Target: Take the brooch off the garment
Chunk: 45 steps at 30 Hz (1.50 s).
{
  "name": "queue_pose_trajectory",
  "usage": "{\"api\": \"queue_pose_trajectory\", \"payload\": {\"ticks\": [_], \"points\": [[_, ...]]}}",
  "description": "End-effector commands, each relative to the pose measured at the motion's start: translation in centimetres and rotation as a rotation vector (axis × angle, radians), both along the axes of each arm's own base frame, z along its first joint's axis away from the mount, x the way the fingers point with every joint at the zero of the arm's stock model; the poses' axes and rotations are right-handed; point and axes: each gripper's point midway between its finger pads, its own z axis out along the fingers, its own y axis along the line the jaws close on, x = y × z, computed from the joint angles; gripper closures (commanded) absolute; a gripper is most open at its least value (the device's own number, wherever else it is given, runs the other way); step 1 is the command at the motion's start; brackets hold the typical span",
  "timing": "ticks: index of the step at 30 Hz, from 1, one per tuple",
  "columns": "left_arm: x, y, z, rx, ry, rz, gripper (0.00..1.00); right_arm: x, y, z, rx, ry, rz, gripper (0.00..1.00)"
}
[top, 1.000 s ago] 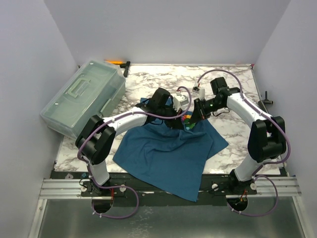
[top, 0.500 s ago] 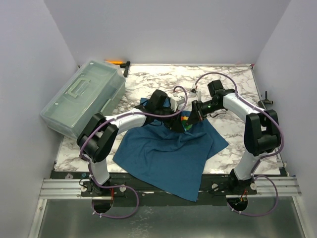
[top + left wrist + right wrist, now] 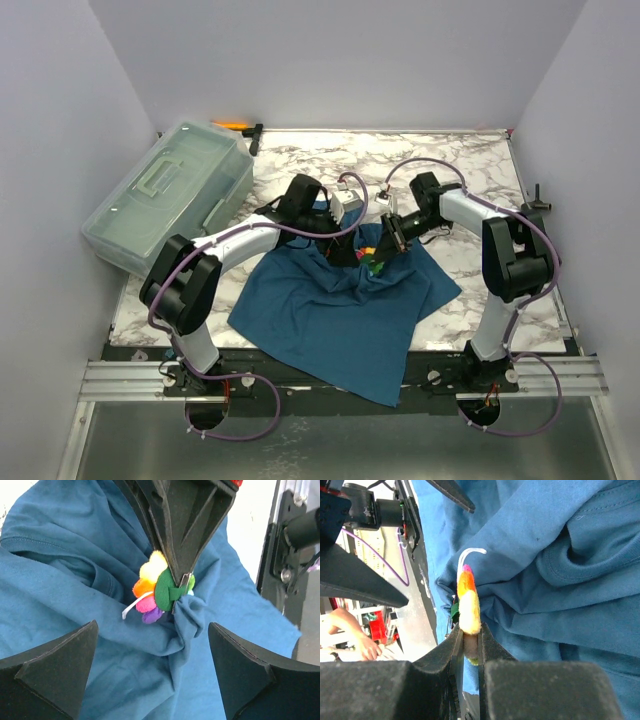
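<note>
- Left wrist view: the brooch (image 3: 159, 587) sits on a bunched fold of the garment (image 3: 65, 550), its edge clamped in the narrow jaws of the right gripper (image 3: 181, 575).
- The left gripper (image 3: 152, 630) has its jaws spread wide, with the brooch ahead of its tips, untouched.

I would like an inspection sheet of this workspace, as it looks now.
Surface: marble-patterned table, garment spread over its near middle.
Job's things: brooch against bunched cloth of the garment.
Clutter: pale lidded box at far left; orange-handled tool at far edge.
Grippers: left gripper open, holding nothing; right gripper shut on the brooch's edge.
Cables: purple cables loop in arches near both grippers.
Surroundings: plain pale walls on three sides.
</note>
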Motion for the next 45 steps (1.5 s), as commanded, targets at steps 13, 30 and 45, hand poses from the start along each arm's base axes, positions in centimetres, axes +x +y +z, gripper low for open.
{"api": "queue_pose_trajectory", "payload": {"ticks": [13,30,45], "points": [[-2.0,-2.4,-1.0,-0.027,-0.065,-0.220,0.15,-1.1,1.3,1.1,0.038,-0.016,0.072,1.00],[-3.2,-3.8,0.8,-0.158,0.071,-0.192,0.96,0.6,1.2,2.4,0.000,-0.152,0.050,0.95],[-1.1,-3.0,5.8,-0.353,0.131,-0.047,1.00,3.7,-0.7,7.2,0.129,-0.393,-0.211,0.39]]}}
